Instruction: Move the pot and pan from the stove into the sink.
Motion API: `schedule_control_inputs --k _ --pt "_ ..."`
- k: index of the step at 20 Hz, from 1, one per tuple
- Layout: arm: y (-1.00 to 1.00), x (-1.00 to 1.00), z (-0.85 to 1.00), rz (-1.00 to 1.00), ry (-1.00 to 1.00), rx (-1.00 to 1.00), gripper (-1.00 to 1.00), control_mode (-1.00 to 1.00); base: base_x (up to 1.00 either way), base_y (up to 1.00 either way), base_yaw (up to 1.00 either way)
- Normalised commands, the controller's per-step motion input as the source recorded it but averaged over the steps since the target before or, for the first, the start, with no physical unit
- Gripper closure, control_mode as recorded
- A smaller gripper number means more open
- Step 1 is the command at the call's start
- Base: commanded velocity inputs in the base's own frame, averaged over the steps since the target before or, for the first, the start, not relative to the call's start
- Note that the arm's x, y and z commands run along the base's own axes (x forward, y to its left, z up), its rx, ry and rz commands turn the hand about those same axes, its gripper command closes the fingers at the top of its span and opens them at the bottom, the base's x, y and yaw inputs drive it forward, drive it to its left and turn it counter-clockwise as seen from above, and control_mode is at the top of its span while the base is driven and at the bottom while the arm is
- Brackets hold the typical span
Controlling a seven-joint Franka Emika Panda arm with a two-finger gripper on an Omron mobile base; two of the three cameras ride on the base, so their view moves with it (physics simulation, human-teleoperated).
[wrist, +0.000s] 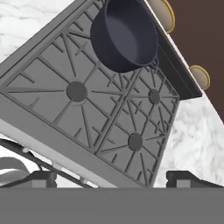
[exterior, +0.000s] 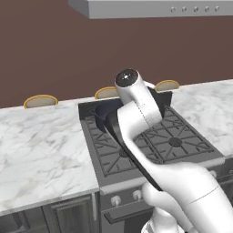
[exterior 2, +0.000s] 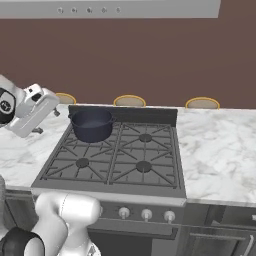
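The pot (exterior 2: 92, 124) sits on the far left burner of the stove (exterior 2: 115, 155), upright, its dark blue-grey walls straight and its inside bare. In the left base view the pot (exterior: 103, 113) is half hidden behind the white arm, with just its rounded left side and rim showing at the far left corner of the stove (exterior: 182, 139). In the hand view the pot (wrist: 124, 35) appears near the top, tilted with the camera's roll, resting on the black grates of the stove (wrist: 87, 105), with one small loop handle visible at its lower right edge.

The gripper (exterior 2: 40, 117) hangs over the front of the stove, well apart from the pot and touching nothing. Its jaws stand wide apart and hold nothing; in the hand view one dark finger tip (wrist: 41, 178) shows at the bottom left and the other at the bottom right, with the stove's front edge between them.

The other three burners carry nothing on their grates. A row of silver knobs (exterior 2: 146, 214) runs along the stove's front. Three yellow-rimmed seat backs show above the far edge of the tabletop. A grey range hood (exterior: 154, 8) hangs above the stove.
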Motion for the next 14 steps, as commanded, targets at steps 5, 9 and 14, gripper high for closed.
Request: schedule_control_inputs --k 5,9,14 --pt "0.03 0.66 -0.26 0.00 0.09 0.02 -1.00 -1.00 0.00 0.00 0.00" --pt "0.04 0.65 -0.29 0.00 0.10 0.02 -1.00 -1.00 0.00 0.00 0.00" --pt "0.05 0.67 -0.33 0.00 0.13 0.00 -1.00 -1.00 0.00 0.00 0.00"
